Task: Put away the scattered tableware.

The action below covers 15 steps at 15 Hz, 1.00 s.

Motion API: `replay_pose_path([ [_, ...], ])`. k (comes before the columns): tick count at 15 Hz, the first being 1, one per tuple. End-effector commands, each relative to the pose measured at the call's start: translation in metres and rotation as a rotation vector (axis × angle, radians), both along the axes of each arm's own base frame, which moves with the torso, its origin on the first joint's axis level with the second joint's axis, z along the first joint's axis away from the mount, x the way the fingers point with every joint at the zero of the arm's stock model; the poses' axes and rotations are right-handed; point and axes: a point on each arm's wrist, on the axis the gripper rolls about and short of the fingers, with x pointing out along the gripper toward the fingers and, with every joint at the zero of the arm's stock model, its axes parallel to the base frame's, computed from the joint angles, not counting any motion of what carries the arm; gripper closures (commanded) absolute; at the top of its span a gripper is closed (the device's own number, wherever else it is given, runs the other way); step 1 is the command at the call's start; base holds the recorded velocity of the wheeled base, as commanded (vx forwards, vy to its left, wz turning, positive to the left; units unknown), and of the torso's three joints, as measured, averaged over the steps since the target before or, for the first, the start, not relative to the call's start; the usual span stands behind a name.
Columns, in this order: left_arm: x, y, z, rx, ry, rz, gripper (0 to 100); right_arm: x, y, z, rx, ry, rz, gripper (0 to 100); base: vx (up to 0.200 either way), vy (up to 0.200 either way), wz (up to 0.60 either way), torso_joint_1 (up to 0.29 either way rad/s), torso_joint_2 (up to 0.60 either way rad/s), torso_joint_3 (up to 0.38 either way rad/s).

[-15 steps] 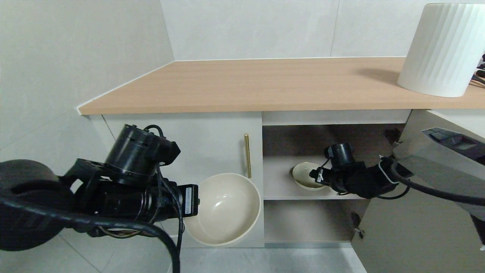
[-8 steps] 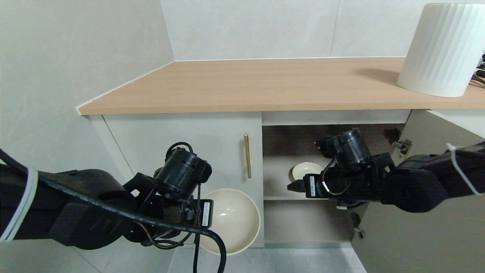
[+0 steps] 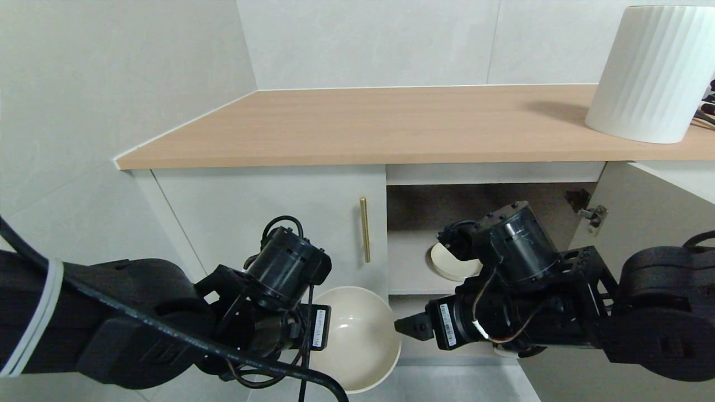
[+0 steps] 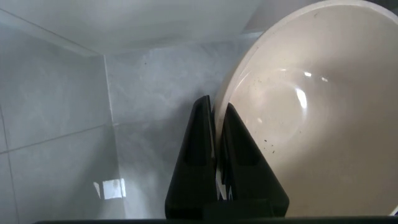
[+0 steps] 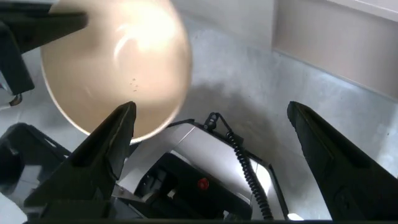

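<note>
Corner of a tiled room w/ a wood countertop (image 3: 391, 123) over a pale cabinet (image 3: 491, 173). A ribbed white container (image 3: 648, 72) stands at the counter's right end, its top & right side cut off by the frame. Something dark behind it is too small to make out. The left door (image 3: 268, 201) is closed, w/ a brass handle (image 3: 363, 229). The right door (image 3: 631, 195) stands open, cut off at the frame edge.

On the shelf (image 3: 408, 262) inside lies a small dish (image 3: 447, 265), approx. half of it hidden behind the right wrist.

The left gripper (image 3: 324, 335) holds a big cream bowl (image 3: 357, 340) in the air, low in front of the left door's bottom corner, above the floor (image 3: 447, 385). The bowl is tipped on its side, inside facing up & out. Its left edge is hidden behind the gripper. In the left wrist view the fingers (image 4: 200, 143) are pinched on the rim, one inside & one outside.

The right gripper (image 3: 410, 326) hangs in front of the open compartment, just beside the bowl's right rim. Touching or not: can't tell from the head view, where one fingertip is all that's clear. In the right wrist view its fingers (image 5: 115, 143) are spread wide, nothing between them, w/ the bowl (image 5: 118, 62) beyond one tip.
</note>
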Motion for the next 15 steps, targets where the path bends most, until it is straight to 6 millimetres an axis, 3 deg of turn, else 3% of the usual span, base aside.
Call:
replay_pose_path([
  [1,-0.007,-0.003,0.006,-0.011,-0.019,-0.022,100,0.006,0.012,-0.019,-0.053,0.014,-0.017,0,0.0,0.0,0.0,0.0,0.0,0.0],
  [3,-0.011,-0.004,0.01,-0.015,-0.032,-0.03,100,0.011,0.023,-0.025,-0.085,-0.004,-0.058,0,0.0,0.0,0.0,0.0,0.0,0.0],
  [13,-0.014,-0.009,0.008,-0.019,-0.03,-0.03,100,0.016,0.034,-0.032,-0.056,0.031,-0.096,0,0.0,0.0,0.0,0.0,0.0,0.0],
  [14,-0.014,-0.009,0.008,-0.018,-0.029,-0.03,100,0.017,0.035,-0.033,-0.057,0.032,-0.098,100,0.0,0.0,0.0,0.0,0.0,0.0],
  [15,-0.014,-0.009,0.008,-0.019,-0.029,-0.029,100,0.017,0.035,-0.033,-0.055,0.032,-0.099,100,0.0,0.0,0.0,0.0,0.0,0.0],
])
